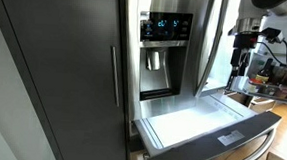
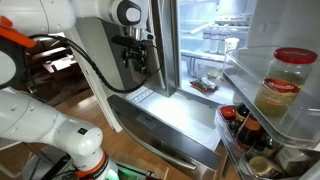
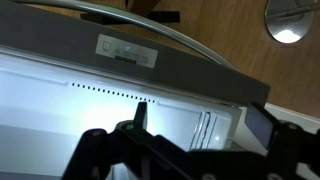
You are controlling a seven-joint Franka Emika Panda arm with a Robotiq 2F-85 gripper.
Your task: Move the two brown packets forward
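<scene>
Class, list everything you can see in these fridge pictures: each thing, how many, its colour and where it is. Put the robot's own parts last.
fridge: one, silver, filling the scene
dispenser: one, black with a blue display, on the fridge front
drawer: one, grey front and lit white inside, pulled out at the bottom
brown packets: small brownish shapes, count unclear, low inside the fridge
jar: one, yellow with a red lid, on a door shelf
bottles: several, dark, in the lower door bin
floor: wood brown, under the drawer
arm: one, white
hand: one, black, above the drawer, apparently open
</scene>
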